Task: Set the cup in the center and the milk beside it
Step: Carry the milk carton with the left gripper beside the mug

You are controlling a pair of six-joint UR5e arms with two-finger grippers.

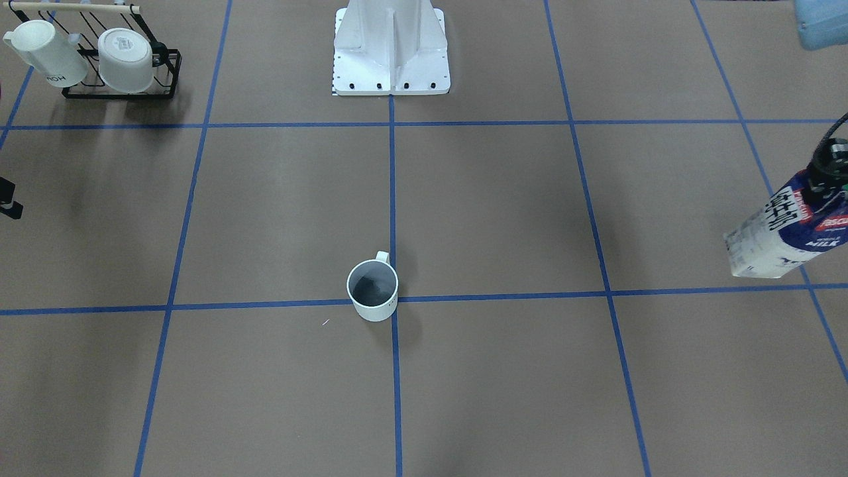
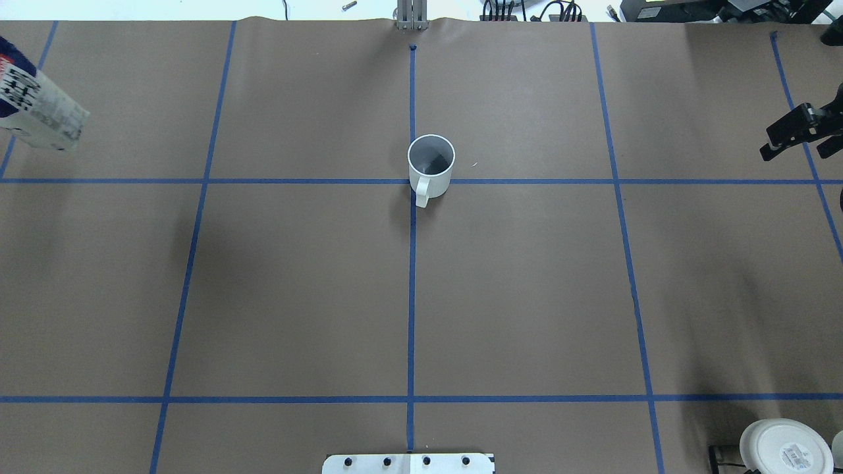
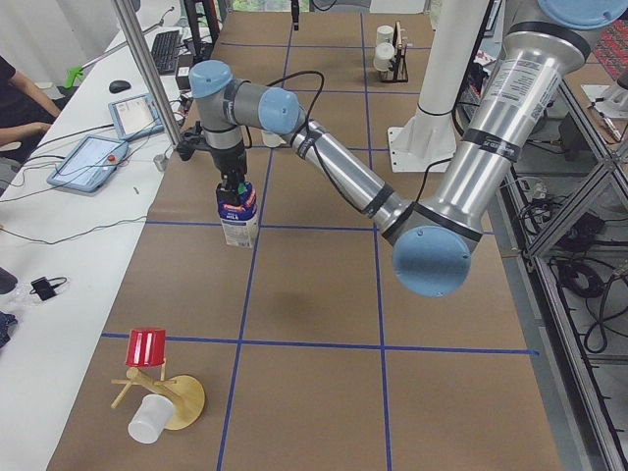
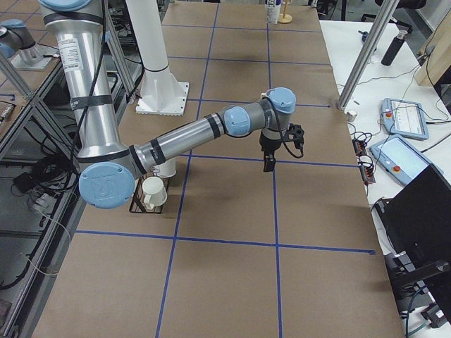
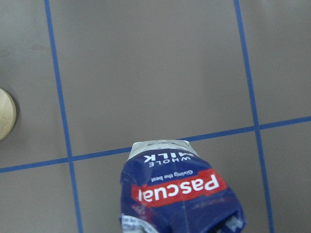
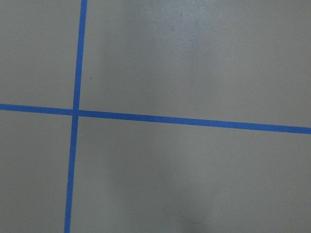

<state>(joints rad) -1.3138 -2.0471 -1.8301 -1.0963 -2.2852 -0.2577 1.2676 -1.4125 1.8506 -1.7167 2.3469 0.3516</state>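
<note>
So, left gripper (image 1: 825,185) pinches the milk (image 1: 772,232) by its top; the carton hangs upright, base down.

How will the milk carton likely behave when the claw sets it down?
Held only by its top in the left claw, the milk may swing or pivot. Tall with a narrow base, it probably tips easily if nudged.

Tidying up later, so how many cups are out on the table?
5: the cup in the middle, two mugs in the black rack, a red cup and a white cup on the wooden stand. More may be hidden.
</note>
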